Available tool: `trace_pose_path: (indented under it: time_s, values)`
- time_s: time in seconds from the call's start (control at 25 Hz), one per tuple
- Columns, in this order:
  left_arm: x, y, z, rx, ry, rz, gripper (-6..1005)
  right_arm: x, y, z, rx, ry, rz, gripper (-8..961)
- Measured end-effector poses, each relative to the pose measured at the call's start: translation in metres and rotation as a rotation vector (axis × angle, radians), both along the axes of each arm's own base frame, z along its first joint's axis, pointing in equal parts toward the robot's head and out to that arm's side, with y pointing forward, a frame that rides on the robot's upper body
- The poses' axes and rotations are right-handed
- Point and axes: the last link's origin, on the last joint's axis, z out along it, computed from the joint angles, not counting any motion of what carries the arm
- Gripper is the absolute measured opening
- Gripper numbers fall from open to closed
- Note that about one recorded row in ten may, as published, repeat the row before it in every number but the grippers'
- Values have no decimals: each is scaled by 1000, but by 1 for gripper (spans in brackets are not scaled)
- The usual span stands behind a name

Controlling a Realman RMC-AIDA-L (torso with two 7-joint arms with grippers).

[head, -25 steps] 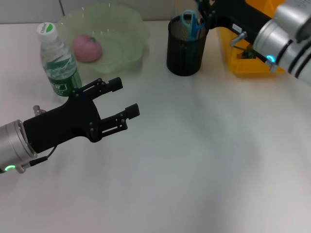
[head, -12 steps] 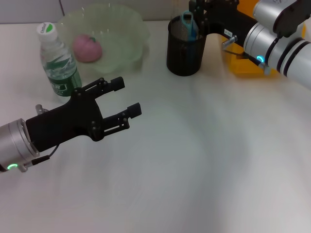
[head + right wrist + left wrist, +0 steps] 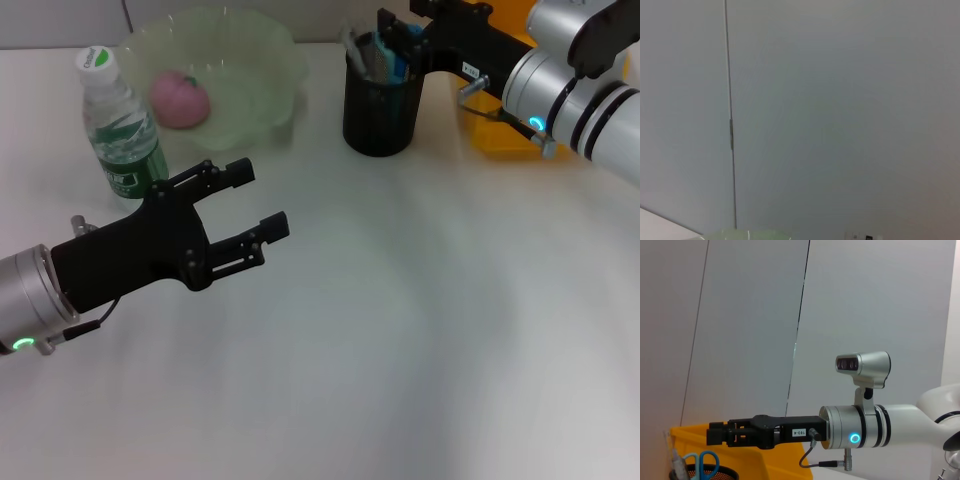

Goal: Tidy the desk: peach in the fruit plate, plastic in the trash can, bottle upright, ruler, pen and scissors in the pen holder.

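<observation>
Our right hand (image 3: 385, 25) sits at the holder's (image 3: 380, 110) rim, up at about 1 o'clock on the worktop (image 3: 420, 330). It is partly open, but we cannot tell if it is spreading wider or if it grips anything. The scissors (image 3: 392, 52) with blue handles stand inside the holder, and a thin grey stick (image 3: 355, 48), maybe the pen or ruler, leans at the rim by our hand. We think this last thing is going in. To do it well, we should keep it pointing straight down over the middle, let go only when its tip is deep inside, then lift straight up so we don't tip the holder. The peach (image 3: 180, 98) lies in the plate (image 3: 270, 60) at 11 o'clock. The bottle (image 3: 120, 125) stands upright beside it. Our left hand (image 3: 255, 205) hovers at 9 o'clock, wide open and holding nothing.
</observation>
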Motion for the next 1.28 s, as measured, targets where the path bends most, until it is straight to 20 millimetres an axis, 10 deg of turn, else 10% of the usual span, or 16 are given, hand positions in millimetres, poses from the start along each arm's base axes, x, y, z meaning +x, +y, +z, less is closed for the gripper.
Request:
trace_pose_path:
  time_s: [0.4,0.64,1.28]
  values:
    - [-3,-2,1,-5,0,11,777,4,-28,26,-26,244,99,616]
    - [-2,-7,2,-75,-5,1,777,20,-85,56,-256,388,211,766]
    - [-3,-15,5,-335,102,-27,777,54,-153,38,-765,41,323,776]
